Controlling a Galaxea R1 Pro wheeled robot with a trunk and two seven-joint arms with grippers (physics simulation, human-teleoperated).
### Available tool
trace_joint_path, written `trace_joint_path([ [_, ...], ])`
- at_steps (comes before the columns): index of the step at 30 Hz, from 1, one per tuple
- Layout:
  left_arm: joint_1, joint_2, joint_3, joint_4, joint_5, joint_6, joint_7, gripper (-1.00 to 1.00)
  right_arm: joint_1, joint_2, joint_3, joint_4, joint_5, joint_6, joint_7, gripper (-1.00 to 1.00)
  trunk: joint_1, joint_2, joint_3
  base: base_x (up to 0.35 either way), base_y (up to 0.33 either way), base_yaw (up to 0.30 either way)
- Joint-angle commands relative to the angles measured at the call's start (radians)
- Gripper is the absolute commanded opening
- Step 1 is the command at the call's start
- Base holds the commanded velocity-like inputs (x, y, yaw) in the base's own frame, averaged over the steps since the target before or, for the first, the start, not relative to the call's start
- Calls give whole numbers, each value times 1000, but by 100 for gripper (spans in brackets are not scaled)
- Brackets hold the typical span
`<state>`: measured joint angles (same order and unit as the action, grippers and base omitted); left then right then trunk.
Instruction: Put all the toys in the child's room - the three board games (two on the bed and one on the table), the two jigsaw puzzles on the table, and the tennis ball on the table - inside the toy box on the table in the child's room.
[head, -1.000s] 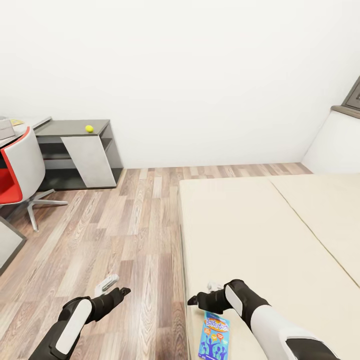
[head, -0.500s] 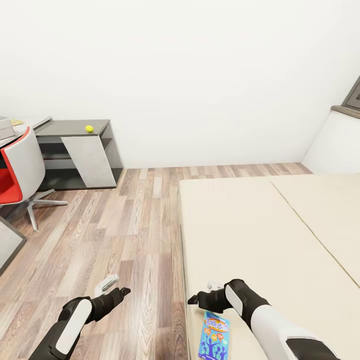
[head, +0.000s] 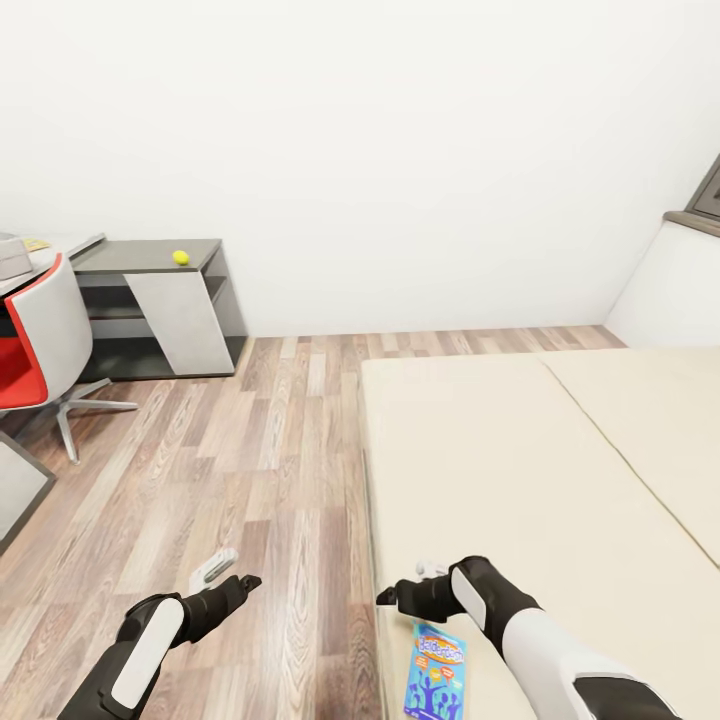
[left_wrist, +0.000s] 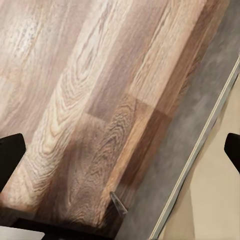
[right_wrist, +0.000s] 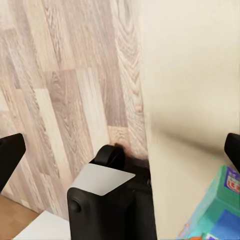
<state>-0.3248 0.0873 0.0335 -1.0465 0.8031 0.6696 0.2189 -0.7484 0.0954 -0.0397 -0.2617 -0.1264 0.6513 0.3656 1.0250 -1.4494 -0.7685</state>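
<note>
A mostly blue board game (head: 436, 672) lies flat on the near left corner of the beige bed (head: 500, 470). It also shows as a teal-blue corner (right_wrist: 220, 210) in the right wrist view. My right gripper (head: 385, 598) hovers open just beyond the game, over the bed's edge. Over the wood floor my left gripper (head: 250, 581) is open and empty. The yellow-green tennis ball (head: 181, 257) sits on a low dark grey desk (head: 150, 255) far away at the left. Part of the light grey toy box (head: 10, 255) shows at the left edge, on the pale table (head: 60, 245).
A red and white swivel chair (head: 35, 340) stands by the table at the left. Wood-plank floor (head: 260, 450) runs between the desk and the bed. A white wall closes the far side. A small white part of my left gripper shows against the floor.
The whole picture has shifted very slightly, so the camera moved a little. Both arms and the blue game hold their places.
</note>
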Motion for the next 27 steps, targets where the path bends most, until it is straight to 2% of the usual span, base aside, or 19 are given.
trace_joint_path([
  [1,0,0,0,-1,10,4,8,100,0,0,-4,-8,-5,7,-2,100,0,0,-1,0,175,0],
  [15,0,0,0,-1,11,3,8,100,1,3,-7,-65,-7,8,-3,100,0,0,0,0,244,-8],
  [27,0,0,0,-1,11,3,8,100,1,4,-6,-77,-7,8,-3,100,0,0,11,0,284,-136],
])
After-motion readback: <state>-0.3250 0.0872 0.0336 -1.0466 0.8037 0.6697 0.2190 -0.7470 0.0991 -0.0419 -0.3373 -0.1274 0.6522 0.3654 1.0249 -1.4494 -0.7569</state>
